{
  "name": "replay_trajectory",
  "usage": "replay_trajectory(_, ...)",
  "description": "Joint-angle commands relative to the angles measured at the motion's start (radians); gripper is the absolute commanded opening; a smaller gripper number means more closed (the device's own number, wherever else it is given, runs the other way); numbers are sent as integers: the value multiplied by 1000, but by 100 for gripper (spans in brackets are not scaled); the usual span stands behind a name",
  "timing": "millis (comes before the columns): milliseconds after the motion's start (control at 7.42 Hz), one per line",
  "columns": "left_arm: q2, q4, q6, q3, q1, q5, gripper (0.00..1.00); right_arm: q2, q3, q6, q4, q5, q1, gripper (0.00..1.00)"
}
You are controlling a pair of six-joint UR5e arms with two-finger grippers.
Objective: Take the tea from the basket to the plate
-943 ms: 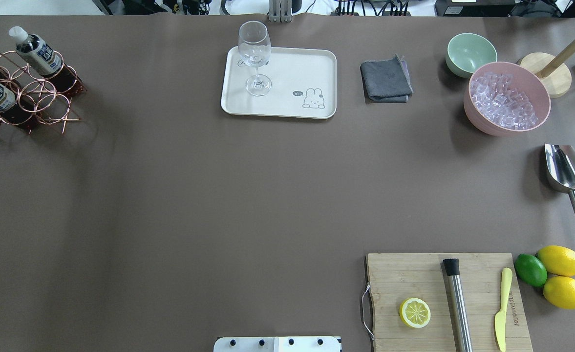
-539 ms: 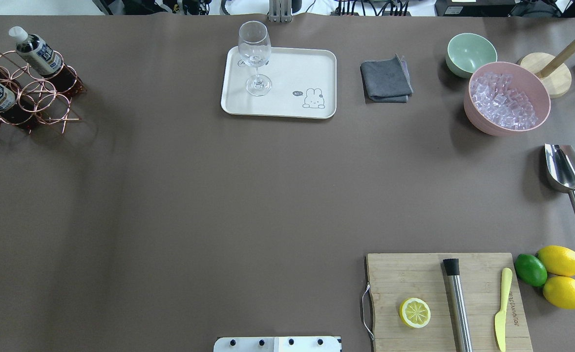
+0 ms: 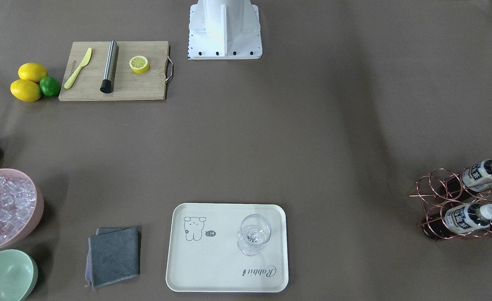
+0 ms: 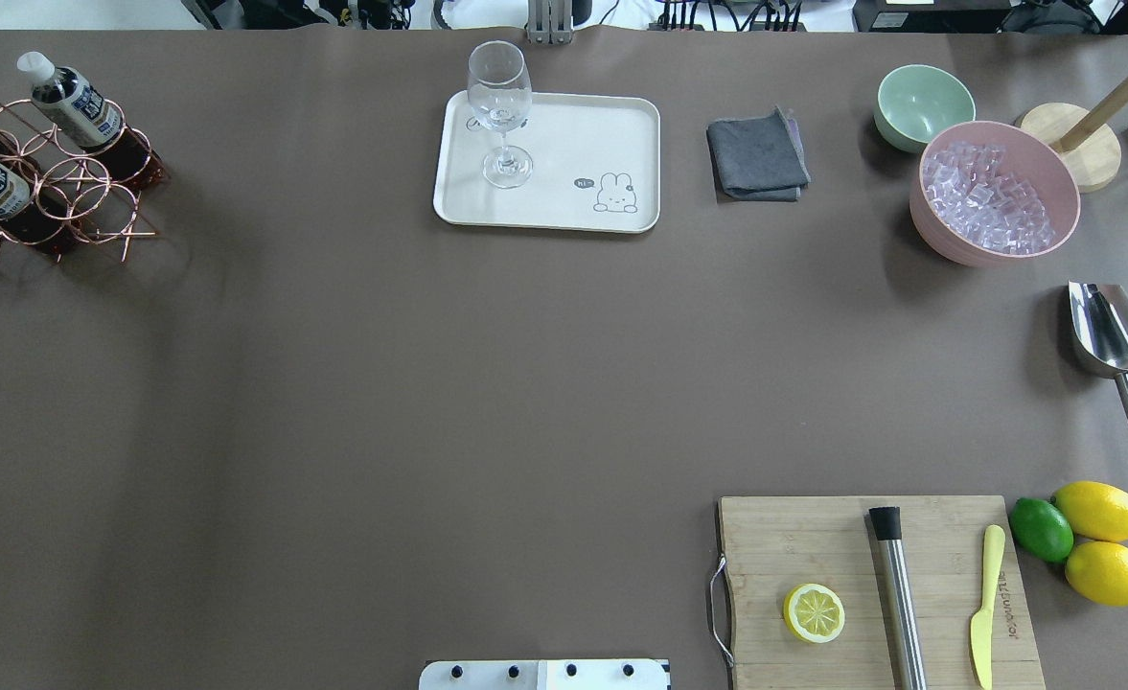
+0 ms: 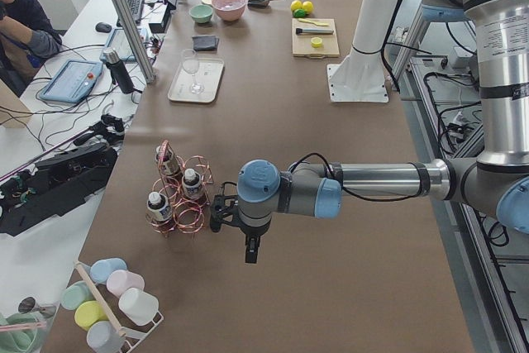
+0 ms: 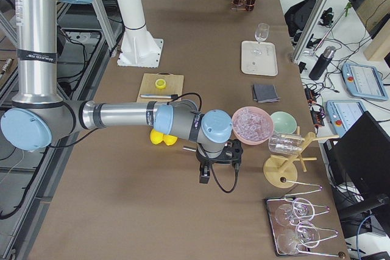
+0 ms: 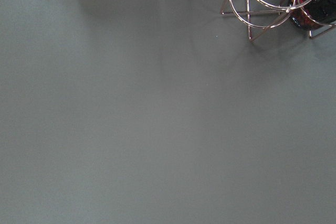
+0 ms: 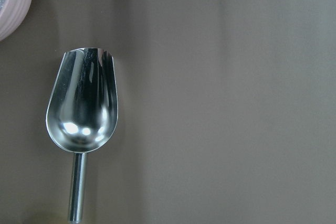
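The tea bottle stands in the wire basket, well apart from the plate. The left pincer hangs near the basket; I cannot tell whether its jaws are apart. It should grip below the cap, lift straight up out of the ring, and land clear of the wine glass.

Table brown. Far left: basket rose-gold wire; tea dark reddish-brown, white cap, white-grey printed label. Plate cream-white, grey cartoon drawing. Cloth dark grey. Far right: small bowl pale green, large bowl pink. Lemons yellow, lime green.
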Motion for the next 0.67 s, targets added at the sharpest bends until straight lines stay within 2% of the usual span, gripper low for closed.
replay_trajectory(0, 1, 0, -1, 33, -5, -1, 98, 0, 1, -1, 0, 0, 0, 100)
replay_trajectory(539, -1, 2, -1, 49, -6, -92, 98, 0, -2, 1, 0, 0, 0, 100)
